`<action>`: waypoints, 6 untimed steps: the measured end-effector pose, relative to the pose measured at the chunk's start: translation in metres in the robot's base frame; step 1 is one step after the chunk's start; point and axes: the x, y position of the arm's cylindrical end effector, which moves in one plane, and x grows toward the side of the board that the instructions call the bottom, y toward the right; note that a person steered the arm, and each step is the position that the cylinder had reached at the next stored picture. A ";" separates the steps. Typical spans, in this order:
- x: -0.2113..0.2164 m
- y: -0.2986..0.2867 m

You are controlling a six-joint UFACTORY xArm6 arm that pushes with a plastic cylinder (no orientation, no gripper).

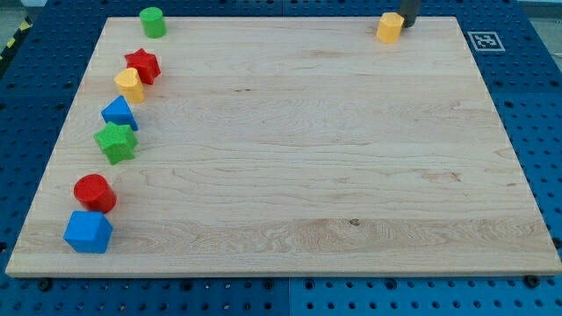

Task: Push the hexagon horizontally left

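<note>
A yellow hexagon block (390, 27) sits near the top edge of the wooden board (299, 149), towards the view's right. My tip (409, 24) comes down from the view's top and stands just right of the hexagon, touching it or nearly so. Only the rod's lowest part shows; the rest is cut off by the frame.
Along the board's left side lie a green cylinder (153, 22), a red star (142, 66), a yellow block (129, 85), a blue block (118, 114), a green star (116, 141), a red cylinder (94, 193) and a blue block (88, 232). A black-and-white marker (486, 39) is off the board's top right corner.
</note>
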 end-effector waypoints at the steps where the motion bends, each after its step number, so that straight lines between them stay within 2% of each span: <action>1: 0.015 -0.013; 5: 0.070 -0.085; 6: 0.071 -0.109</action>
